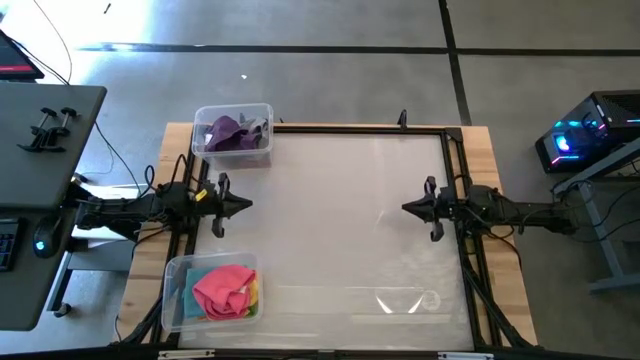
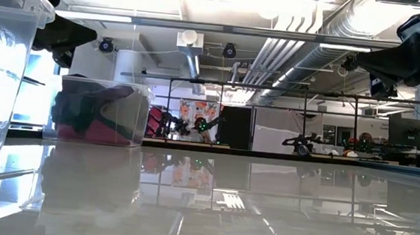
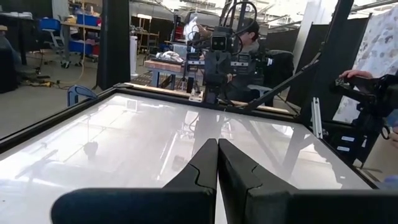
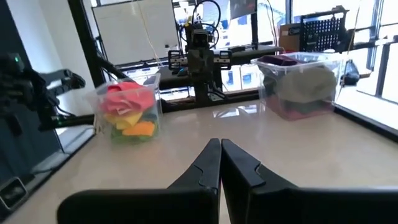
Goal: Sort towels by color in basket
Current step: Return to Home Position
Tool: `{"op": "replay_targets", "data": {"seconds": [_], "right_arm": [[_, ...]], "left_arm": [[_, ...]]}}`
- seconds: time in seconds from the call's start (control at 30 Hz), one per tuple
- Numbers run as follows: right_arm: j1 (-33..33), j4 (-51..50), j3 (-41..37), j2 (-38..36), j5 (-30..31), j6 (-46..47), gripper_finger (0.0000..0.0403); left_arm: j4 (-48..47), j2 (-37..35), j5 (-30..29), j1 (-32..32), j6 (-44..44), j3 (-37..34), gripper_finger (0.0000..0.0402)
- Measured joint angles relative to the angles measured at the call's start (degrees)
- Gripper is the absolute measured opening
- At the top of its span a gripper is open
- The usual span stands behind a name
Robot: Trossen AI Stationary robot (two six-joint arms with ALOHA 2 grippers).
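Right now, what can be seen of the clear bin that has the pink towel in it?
The clear bin is a lidless rectangular tub of transparent plastic with rounded corners. It stands upright on the table at the lower-left corner of the high view, on the left arm's side. Crumpled towels fill it: a pink towel on top, a yellow towel and an orange towel below. The shut left gripper hangs clear of it.

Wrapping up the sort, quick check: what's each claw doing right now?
Left claw: closed, empty, over the left side of the table.
Right claw: closed, empty, over the right side.
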Motion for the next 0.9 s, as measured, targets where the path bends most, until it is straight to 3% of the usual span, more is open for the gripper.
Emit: {"op": "replay_targets", "data": {"seconds": [0.9], "right_arm": [[-1.9, 0.0, 0.0, 1.0, 0.1, 0.1, 0.0000]], "left_arm": [[-0.1, 0.0, 0.0, 0.0, 0.0, 0.0, 0.0001]]}}
